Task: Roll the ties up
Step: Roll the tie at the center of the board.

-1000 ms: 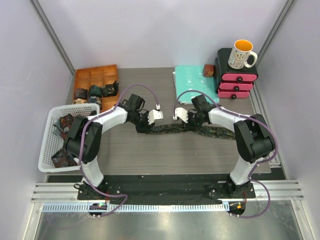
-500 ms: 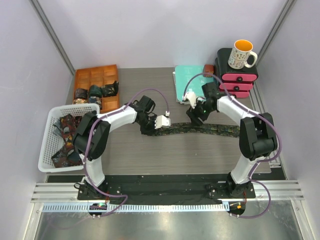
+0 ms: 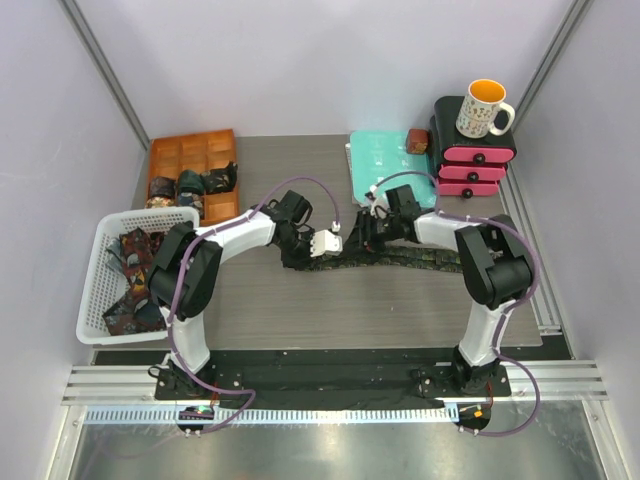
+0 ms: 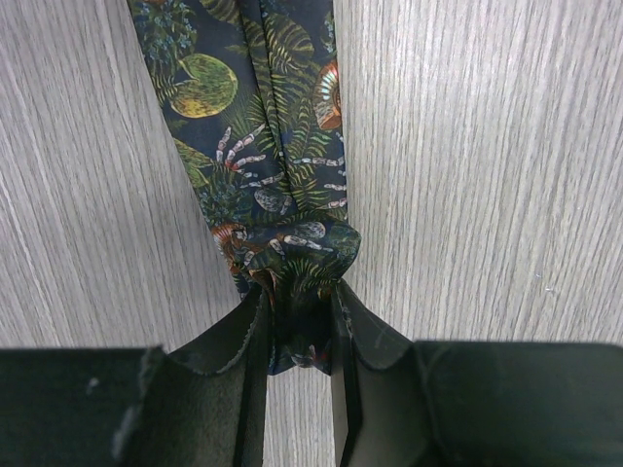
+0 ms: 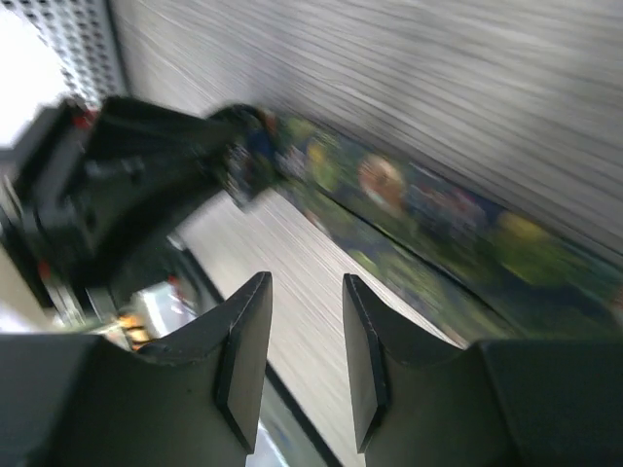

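Around the workspace stand pale lilac walls (image 3: 330, 60), closing it in at the back and on both sides. Between them lies a grey wood-grain table (image 3: 300, 300), with a metal rail frame (image 3: 330, 385) along its 6 o'clock edge where the arms are bolted. A white mesh basket (image 3: 150, 214) sits at 9 o'clock, with loose ties (image 3: 130, 250) heaped inside. At 10 o'clock is an orange compartment tray (image 3: 190, 150) holding a few rolled ties (image 3: 190, 183) in its nearer cells. At 2 o'clock stands a pink drawer unit (image 3: 475, 165) with a mug (image 3: 483, 108) on top. Just to its left, at 1 o'clock, lies a teal folder (image 3: 378, 160).

One dark leaf-print tie (image 3: 430, 258) lies flat across the table's middle, running from the centre out toward 3 o'clock. The left gripper (image 3: 325, 243) pinches its bunched end tight between both fingers, as the left wrist view shows. The right gripper (image 3: 362, 232) is beside it above the strip. Its fingers are parted by a narrow gap with nothing between them, though that view is blurred.
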`<state>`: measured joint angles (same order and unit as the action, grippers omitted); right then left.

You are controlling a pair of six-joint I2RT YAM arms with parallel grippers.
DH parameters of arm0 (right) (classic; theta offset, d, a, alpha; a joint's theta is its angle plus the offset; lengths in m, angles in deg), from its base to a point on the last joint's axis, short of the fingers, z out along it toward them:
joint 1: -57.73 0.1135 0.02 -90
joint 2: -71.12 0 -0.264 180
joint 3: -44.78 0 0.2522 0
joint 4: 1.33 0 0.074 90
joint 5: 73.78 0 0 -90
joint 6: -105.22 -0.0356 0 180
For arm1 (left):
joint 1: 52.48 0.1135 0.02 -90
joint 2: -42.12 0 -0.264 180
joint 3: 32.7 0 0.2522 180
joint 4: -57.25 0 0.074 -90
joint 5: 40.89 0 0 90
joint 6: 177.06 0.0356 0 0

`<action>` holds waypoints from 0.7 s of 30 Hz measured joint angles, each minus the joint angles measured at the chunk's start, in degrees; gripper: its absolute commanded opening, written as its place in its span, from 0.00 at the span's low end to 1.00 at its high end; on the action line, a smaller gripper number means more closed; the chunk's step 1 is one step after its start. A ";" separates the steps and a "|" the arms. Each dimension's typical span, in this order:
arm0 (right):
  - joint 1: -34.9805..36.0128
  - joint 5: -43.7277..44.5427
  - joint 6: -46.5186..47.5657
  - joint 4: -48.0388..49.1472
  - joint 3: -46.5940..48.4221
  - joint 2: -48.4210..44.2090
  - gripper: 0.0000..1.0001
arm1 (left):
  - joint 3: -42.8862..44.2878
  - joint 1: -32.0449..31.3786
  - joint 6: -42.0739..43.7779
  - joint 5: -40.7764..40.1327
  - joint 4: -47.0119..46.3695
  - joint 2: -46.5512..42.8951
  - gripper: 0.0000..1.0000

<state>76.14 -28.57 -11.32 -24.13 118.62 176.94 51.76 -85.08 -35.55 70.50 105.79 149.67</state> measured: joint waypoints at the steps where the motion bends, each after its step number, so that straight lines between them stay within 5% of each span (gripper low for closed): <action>1: 1.20 0.13 -2.82 2.19 -0.33 0.61 0.42 | 0.00 0.00 -0.02 0.00 0.00 0.00 0.17; 6: 7.54 1.53 -13.99 13.81 -0.24 3.65 0.45 | 0.09 0.00 -0.07 0.00 0.02 0.07 0.19; 13: 10.36 3.78 -18.60 18.38 0.74 6.64 0.46 | 0.11 0.00 -0.07 0.02 0.04 0.09 0.19; 21: 11.98 5.20 -19.39 20.46 1.73 9.88 0.34 | 0.11 0.00 -0.11 0.02 0.02 0.09 0.20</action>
<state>88.12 -23.37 -30.71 -3.67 120.34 186.82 51.87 -85.08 -35.66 70.52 105.82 149.76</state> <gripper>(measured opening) 0.398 0.254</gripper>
